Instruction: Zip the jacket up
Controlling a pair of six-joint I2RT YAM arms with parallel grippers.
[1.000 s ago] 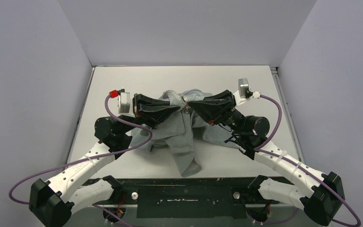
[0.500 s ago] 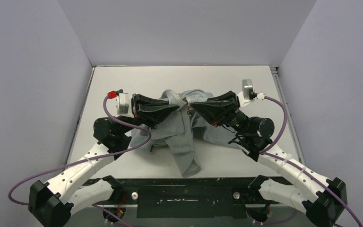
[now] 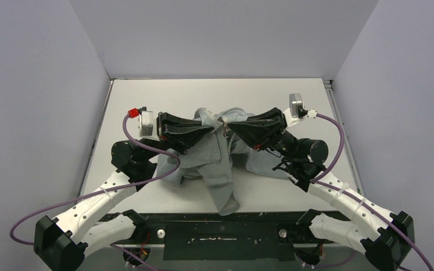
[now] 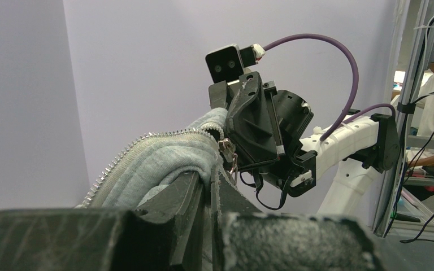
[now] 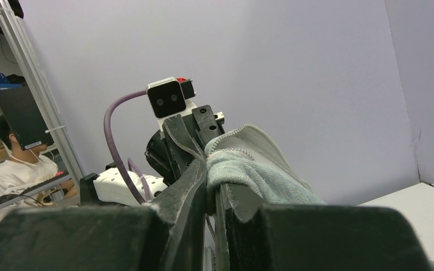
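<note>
The light grey jacket (image 3: 219, 164) is bunched in the middle of the table, its upper part lifted off the surface. My left gripper (image 3: 210, 127) comes in from the left and is shut on the jacket's edge; in the left wrist view the grey fabric (image 4: 169, 161) with a row of metal zipper teeth (image 4: 125, 153) drapes over its fingers. My right gripper (image 3: 230, 125) faces it from the right, shut on the opposite edge (image 5: 254, 169). A small metal zipper pull (image 4: 229, 153) hangs between the two grippers. One grey fold (image 3: 226, 195) trails toward the near table edge.
The white table (image 3: 164, 96) is walled by pale lilac panels at back and sides. A dark rail (image 3: 220, 231) with both arm bases runs along the near edge. Purple cables (image 3: 328, 141) loop off each wrist camera.
The right arm's elbow has shifted slightly right and outward; the jacket's hanging fold has sagged a little nearer the front edge. Both grips hold as before.
</note>
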